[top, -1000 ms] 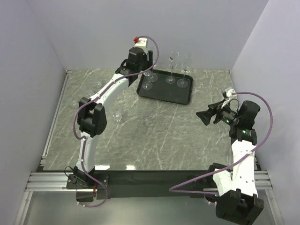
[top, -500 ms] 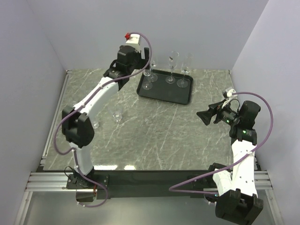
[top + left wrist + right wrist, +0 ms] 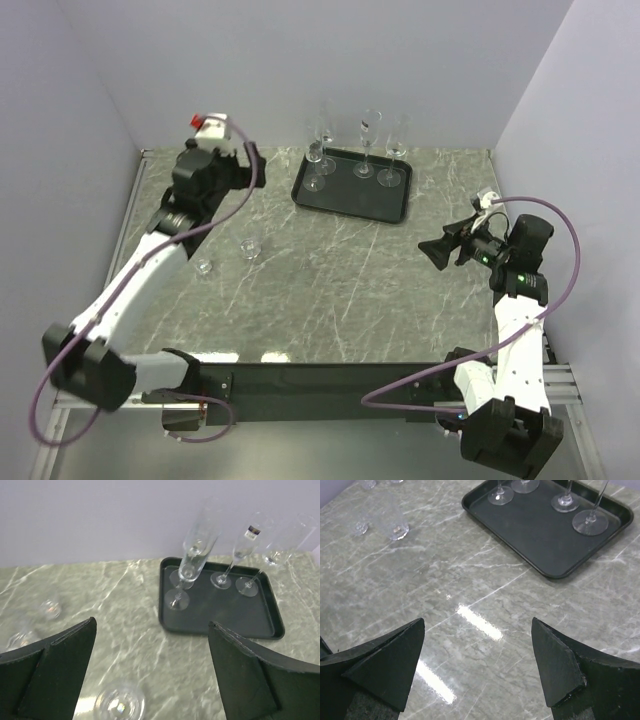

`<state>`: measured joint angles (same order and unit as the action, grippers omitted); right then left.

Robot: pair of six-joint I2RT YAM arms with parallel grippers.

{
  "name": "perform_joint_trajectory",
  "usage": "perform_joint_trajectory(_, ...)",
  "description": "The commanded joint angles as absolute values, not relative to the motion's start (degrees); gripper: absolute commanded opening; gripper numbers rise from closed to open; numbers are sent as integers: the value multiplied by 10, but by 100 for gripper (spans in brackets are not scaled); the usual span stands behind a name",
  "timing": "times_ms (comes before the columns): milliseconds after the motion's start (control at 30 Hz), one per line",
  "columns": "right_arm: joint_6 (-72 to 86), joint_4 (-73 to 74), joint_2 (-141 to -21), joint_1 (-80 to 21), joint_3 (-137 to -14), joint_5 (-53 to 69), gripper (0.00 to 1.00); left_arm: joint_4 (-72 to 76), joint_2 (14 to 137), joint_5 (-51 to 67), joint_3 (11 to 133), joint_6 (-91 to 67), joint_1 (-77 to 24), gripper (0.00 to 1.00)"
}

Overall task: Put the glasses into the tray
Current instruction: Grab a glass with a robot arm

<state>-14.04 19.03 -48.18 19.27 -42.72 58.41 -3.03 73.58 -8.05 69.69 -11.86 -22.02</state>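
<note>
While the left gripper [image 3: 151,625] hangs wide open and empty, apparently readied for a tumbler [image 3: 119,704] near it, four stemmed glasses [image 3: 195,550] crowd the tray's [image 3: 225,615] far side, leaving room; the right gripper [image 3: 478,622], open too, stands clear.

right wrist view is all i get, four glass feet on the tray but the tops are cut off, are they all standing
Observer: Yes. From the top camera all four stemmed glasses stand upright on the tray.
Operator: where's the left pincer
Observer: The left pincer hangs open and empty over the table, left of the tray.
Operator: anything close to it
Observer: Several small glasses stand on the table, off the tray. One shows low between the pincer's fingers in the left wrist view.
</note>
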Motion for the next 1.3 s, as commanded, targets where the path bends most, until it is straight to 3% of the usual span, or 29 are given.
perform_joint_trajectory(0,-184,217,-504,192,-437,602,93,-12,645,-70,635,-126,-206,99)
perform_joint_trajectory(267,-288,316,-556,116,-517,532,93,-21,491,-103,464,-112,-195,99)
perform_joint_trajectory(400,-314,379,-584,13,-565,460,93,-21,431,-113,418,-110,-195,99)
perform_joint_trajectory(833,-298,417,-767,-286,-749,332,90,-22,372,-174,388,-105,-195,100)
perform_joint_trajectory(1267,-239,467,-1055,-408,-1039,322,87,-15,359,-220,379,-99,-195,99)
